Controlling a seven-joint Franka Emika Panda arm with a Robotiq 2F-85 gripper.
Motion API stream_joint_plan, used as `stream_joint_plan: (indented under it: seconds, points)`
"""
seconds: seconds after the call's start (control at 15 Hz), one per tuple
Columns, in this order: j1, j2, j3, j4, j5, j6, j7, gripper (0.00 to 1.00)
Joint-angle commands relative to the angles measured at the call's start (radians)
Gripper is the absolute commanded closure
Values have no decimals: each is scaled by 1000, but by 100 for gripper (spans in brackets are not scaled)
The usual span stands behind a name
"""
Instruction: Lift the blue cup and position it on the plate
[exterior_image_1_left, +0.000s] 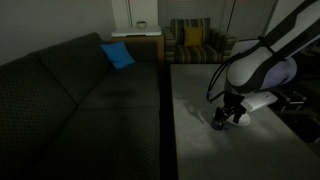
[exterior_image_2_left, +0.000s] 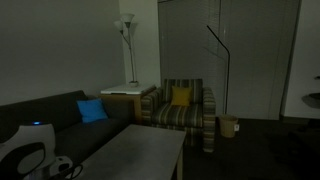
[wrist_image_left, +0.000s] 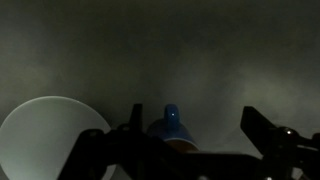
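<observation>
Risk, as we judge it: our pincer (wrist_image_left: 193, 128) stands released, jaws wide around the blue cup (wrist_image_left: 172, 120), which sits on the table (wrist_image_left: 200, 60) near the plate (wrist_image_left: 40, 135) but closer to one jaw; closing could shove or tip it before gripping.

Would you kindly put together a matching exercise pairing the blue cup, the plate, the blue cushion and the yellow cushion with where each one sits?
Things:
1. blue cup
2. plate
3. blue cushion
4. yellow cushion

Places:
A. on the striped armchair
B. inside the open gripper
C. on the dark sofa
D. on the table, beside the cup

Pairs: 1-B; 2-D; 3-C; 4-A.
</observation>
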Motion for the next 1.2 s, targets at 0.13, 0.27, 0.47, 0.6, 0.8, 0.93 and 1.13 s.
stream_joint_plan:
  seconds: [0.13, 0.27, 0.47, 0.6, 0.8, 0.93, 1.13]
  points:
    - [-2, 114, 3, 142, -18, 7, 10, 0]
    - [-2, 73, -3, 67, -16, 63, 15, 0]
    - [-3, 77, -4, 71, -17, 91, 15, 0]
    - [-3, 76, -5, 71, -17, 108, 15, 0]
    - [-6, 76, -3, 66, -16, 116, 12, 0]
    - [-12, 76, -1, 61, -14, 116, 10, 0]
    - [-23, 76, 2, 52, -10, 115, 9, 0]
